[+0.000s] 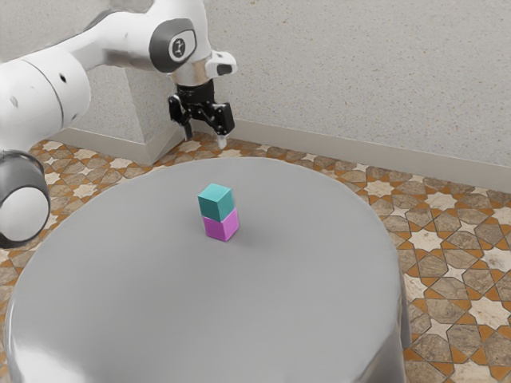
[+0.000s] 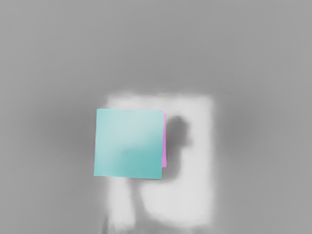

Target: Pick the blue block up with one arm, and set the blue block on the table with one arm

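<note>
Reaching down is what the coming move turns on: the blue block [image 1: 215,202] lies below the tool [image 1: 205,136], with a good stretch of air between them. It looks only slightly off from straight underneath, so I expect mostly a descent with a small sideways correction. Being a cube, the block has no long axis to match; seen from above, its edges run nearly square to the wrist view, so little turning seems needed.

The tool is spread, its two fingers [image 1: 222,142] apart with nothing between them. The one arm [image 1: 112,38] in sight carries it.

The blue block is teal, flat-sided and plain, its top paler toward one edge in the wrist view. It sits on the pink block [image 1: 222,225], which rests on the round grey worktop [image 1: 319,271]. The two are stacked a little unevenly, and a thin pink strip peeks out past the teal top. Closing too low could catch the pink block as well, so the grip should stay on the upper cube before lifting it and lowering it onto the worktop.
</note>
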Robot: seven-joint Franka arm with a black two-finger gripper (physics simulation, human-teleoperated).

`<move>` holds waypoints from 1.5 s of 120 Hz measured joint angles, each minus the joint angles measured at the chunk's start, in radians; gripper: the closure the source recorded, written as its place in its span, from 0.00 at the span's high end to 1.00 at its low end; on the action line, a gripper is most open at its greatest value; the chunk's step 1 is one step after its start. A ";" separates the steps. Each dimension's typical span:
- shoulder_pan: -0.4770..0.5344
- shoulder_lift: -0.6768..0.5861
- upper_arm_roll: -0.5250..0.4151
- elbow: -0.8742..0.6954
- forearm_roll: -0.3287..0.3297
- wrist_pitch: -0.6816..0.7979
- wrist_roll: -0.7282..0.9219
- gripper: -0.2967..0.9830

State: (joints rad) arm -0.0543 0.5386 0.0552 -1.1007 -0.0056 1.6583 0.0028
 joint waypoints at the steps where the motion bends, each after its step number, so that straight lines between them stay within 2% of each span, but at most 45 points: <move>1: 0.001 0.006 0.000 0.000 -0.001 0.005 0.000 0.77; 28: 0.013 0.073 0.001 -0.007 -0.024 0.101 0.013 0.77; 55: 0.051 0.015 -0.025 -0.212 -0.023 0.190 0.056 0.77; 78: 0.062 0.004 -0.037 -0.269 -0.011 0.239 0.104 0.77; 157: 0.060 0.087 -0.036 -0.258 -0.007 0.287 0.195 0.77; 180: 0.060 0.113 -0.034 -0.213 -0.007 0.289 0.208 0.77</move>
State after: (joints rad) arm 0.0056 0.6520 0.0214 -1.3142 -0.0123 1.9476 0.2105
